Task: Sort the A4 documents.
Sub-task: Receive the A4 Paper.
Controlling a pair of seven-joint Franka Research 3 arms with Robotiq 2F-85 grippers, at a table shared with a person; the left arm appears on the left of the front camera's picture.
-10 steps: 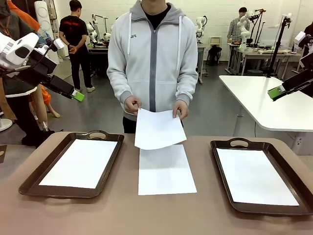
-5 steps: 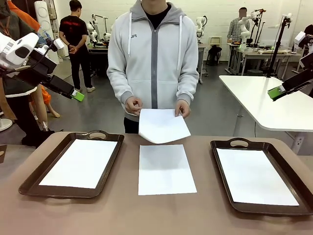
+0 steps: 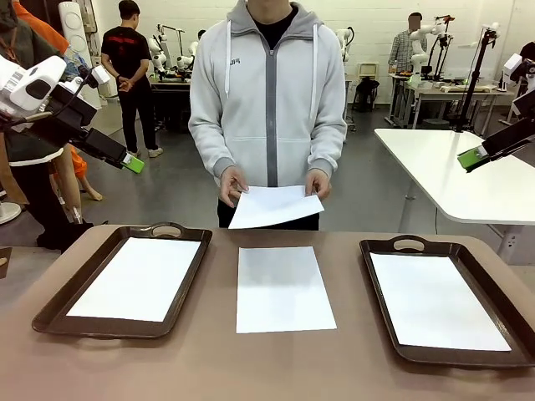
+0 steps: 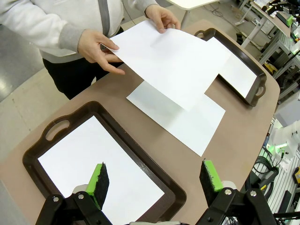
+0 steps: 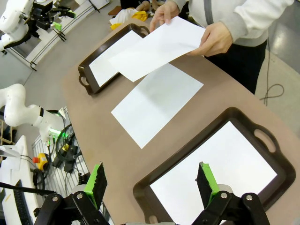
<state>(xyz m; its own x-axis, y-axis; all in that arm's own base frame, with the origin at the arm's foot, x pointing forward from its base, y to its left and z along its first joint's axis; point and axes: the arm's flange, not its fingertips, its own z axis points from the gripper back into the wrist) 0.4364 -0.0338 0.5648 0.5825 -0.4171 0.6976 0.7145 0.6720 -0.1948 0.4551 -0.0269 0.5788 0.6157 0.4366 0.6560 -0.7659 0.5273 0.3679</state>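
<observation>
One white A4 document (image 3: 284,288) lies flat on the table's middle. The person holds another sheet (image 3: 274,205) nearly level in both hands above the far edge. A third sheet (image 3: 138,278) lies in the left tray (image 3: 50,311), and one more sheet (image 3: 435,301) in the right tray (image 3: 380,330). My left gripper (image 3: 132,163) hangs open high at the left, above the left tray (image 4: 56,129), with nothing between its fingers. On the right my right gripper (image 3: 472,157) is also open and empty, above the right tray (image 5: 234,115).
The person stands at the far side, hands (image 3: 232,185) over the table edge. A white table (image 3: 451,175) stands behind at the right. Bare brown tabletop (image 3: 267,368) runs between the trays and along the near edge.
The person has lifted the held sheet from hanging over the middle sheet to nearly level, closer to the body. Neither arm has moved.
</observation>
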